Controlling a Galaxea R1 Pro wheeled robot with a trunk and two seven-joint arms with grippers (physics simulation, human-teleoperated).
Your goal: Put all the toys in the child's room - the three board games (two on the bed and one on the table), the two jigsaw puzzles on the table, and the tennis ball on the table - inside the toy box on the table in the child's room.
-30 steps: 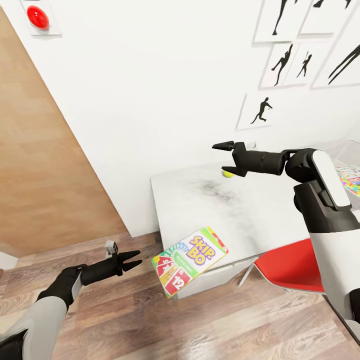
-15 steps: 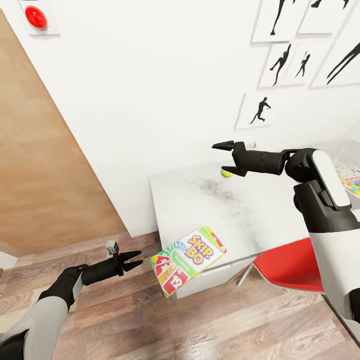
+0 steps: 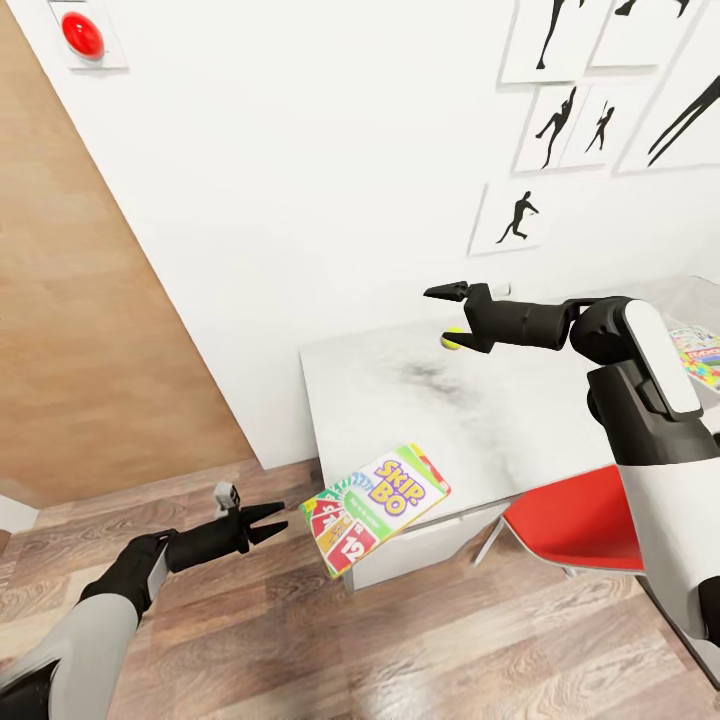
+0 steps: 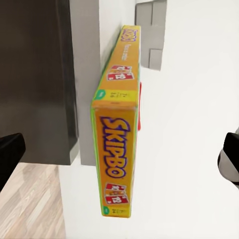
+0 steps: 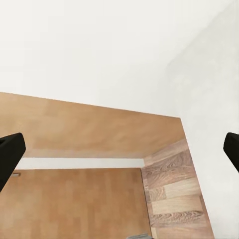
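Observation:
The white, green and red SKIP-BO board game [image 3: 375, 497] lies flat on the near left corner of the light grey table [image 3: 500, 410] and hangs over its edge. My left gripper [image 3: 272, 521] is open just left of the box, at about table height. The left wrist view looks along the box's yellow side [image 4: 115, 149], which sits between the spread fingers of the left gripper [image 4: 119, 154] without touching them. The tennis ball [image 3: 454, 338] rests near the table's back edge. My right gripper [image 3: 447, 292] hovers open above the ball, pointing left. The bed is out of view.
A red chair [image 3: 575, 520] is tucked under the table's front right. A multicoloured flat item [image 3: 702, 355] is cut off at the right edge of the head view. A white wall with framed silhouettes stands behind the table, a wooden door [image 3: 90, 330] is at the left, and the floor is wood.
The whole head view has shifted a little. The SKIP-BO box sits slightly higher against the table corner than before. Both grippers hold their poses and stay open.

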